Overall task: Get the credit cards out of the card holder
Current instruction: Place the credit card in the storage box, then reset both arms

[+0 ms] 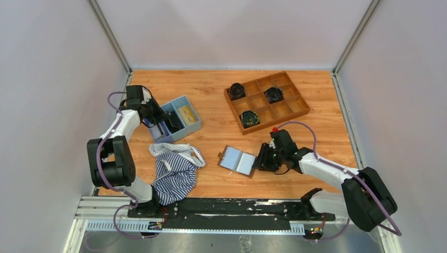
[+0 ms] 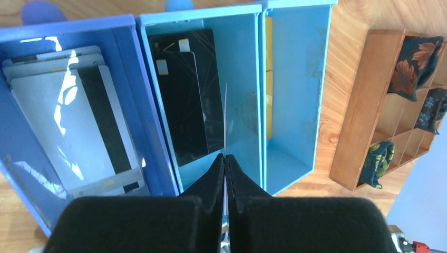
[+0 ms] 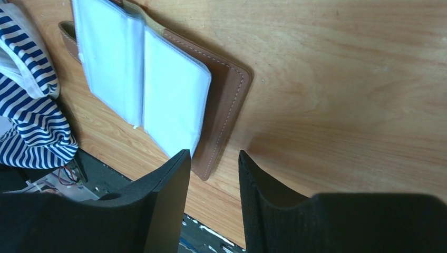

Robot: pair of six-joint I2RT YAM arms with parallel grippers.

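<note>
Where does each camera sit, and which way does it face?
Top external: high behind the robot, looking down at the table; left arm and right arm showing.
Left wrist: over the blue tray, looking into it; left gripper shut on a card.
Right wrist: low, facing the open card holder; right gripper open beside it.
Shared: top and right wrist both show the card holder and striped cloth.

— What sort of place is this?
— A robotics lab, a closed test cell. Plain pale walls (image 1: 47, 63) box in a wooden table (image 1: 211, 89) on three sides, with metal posts (image 1: 110, 36) in the corners.
— What else shows it?
— The left arm (image 1: 113, 153) and the right arm (image 1: 327, 168) are bolted to a black rail (image 1: 237, 206) at the near edge.
</note>
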